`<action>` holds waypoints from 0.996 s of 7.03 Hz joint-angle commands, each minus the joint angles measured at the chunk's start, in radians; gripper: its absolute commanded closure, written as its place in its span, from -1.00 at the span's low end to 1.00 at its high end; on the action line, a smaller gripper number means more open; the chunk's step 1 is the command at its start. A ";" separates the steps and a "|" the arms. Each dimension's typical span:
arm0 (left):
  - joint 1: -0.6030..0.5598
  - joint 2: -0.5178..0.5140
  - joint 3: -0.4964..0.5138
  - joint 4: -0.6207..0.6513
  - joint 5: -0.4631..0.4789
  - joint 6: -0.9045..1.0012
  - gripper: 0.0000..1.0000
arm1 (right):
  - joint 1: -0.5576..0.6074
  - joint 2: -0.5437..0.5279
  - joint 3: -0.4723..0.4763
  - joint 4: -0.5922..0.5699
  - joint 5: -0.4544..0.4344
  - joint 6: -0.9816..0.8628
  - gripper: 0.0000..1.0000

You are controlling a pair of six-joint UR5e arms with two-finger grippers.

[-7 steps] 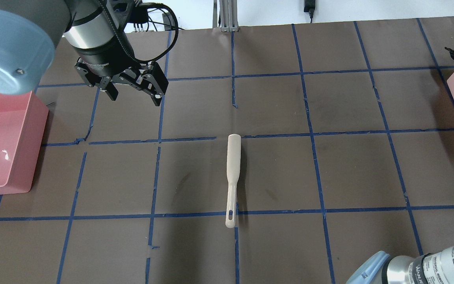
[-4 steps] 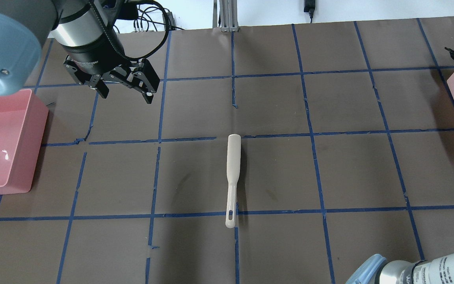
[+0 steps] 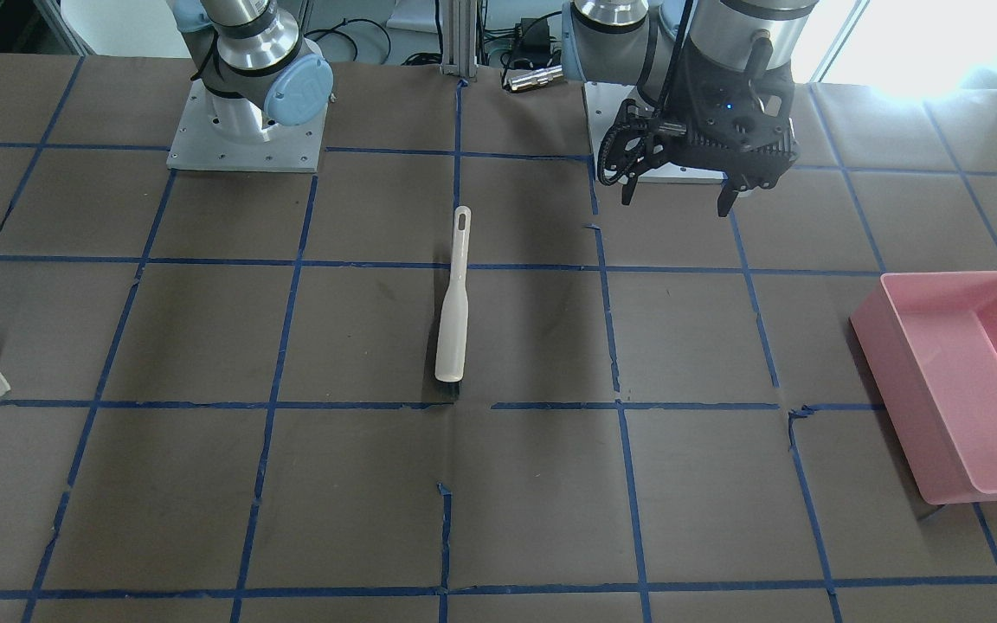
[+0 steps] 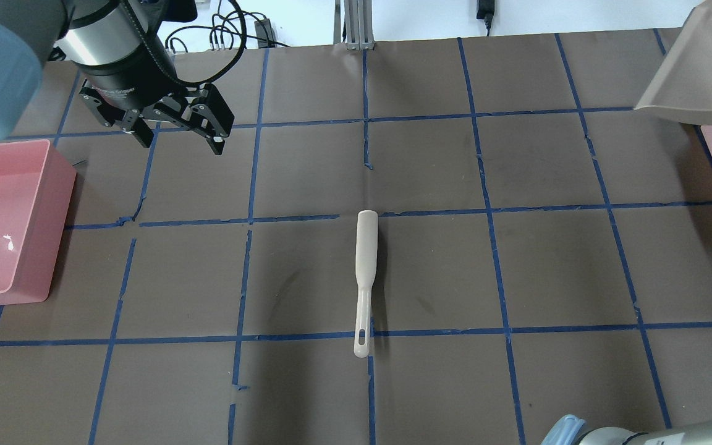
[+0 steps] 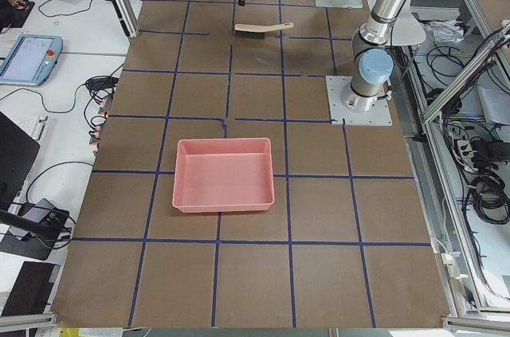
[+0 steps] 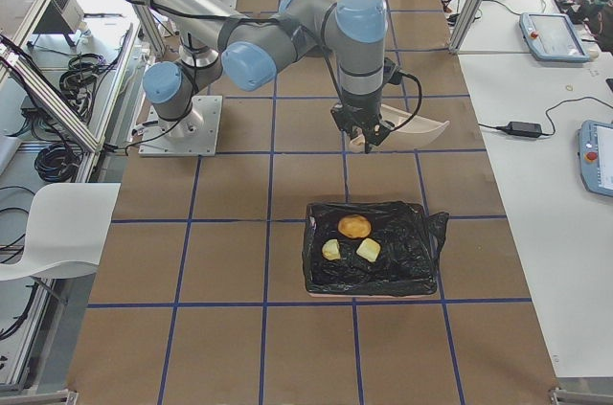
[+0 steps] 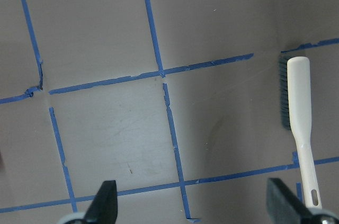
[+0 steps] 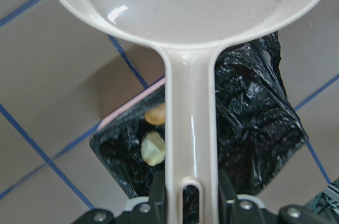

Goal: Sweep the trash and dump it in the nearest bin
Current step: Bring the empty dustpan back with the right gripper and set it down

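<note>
nearest in the right-side view, a bin lined with a black bag is seen on the table, and all the trash lies inside it. an orange-brown lump, rounded like a small potato, sits towards the robot's side of the bin. a smaller yellowish lump and a second yellowish lump lie just beside it, close together but apart from each other. all three look whole and dry, and they rest on the crumpled bag.

just beyond the bin, the dustpan is held above the table by the right gripper, whose fingers are clamped on the handle. the pan is shown empty and clean by the wrist camera.

farther on, in the middle of the table, the brush is laid flat and is touched by nothing. no loose lumps can be made out on the table.

farthest away, the left gripper hangs spread wide and empty above the table, near the pink bin, in which no trash is seen.

the sweeping and the dumping are judged to be done. only the putting down of the dustpan appears to be left.
</note>
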 commanded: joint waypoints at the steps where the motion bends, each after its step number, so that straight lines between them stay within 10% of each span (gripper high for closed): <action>1: 0.009 0.008 -0.007 -0.021 0.000 0.006 -1.00 | 0.148 -0.001 0.040 0.001 0.002 0.305 1.00; 7: 0.027 0.010 -0.008 -0.023 -0.052 0.025 -1.00 | 0.605 0.117 0.069 -0.115 -0.009 1.026 1.00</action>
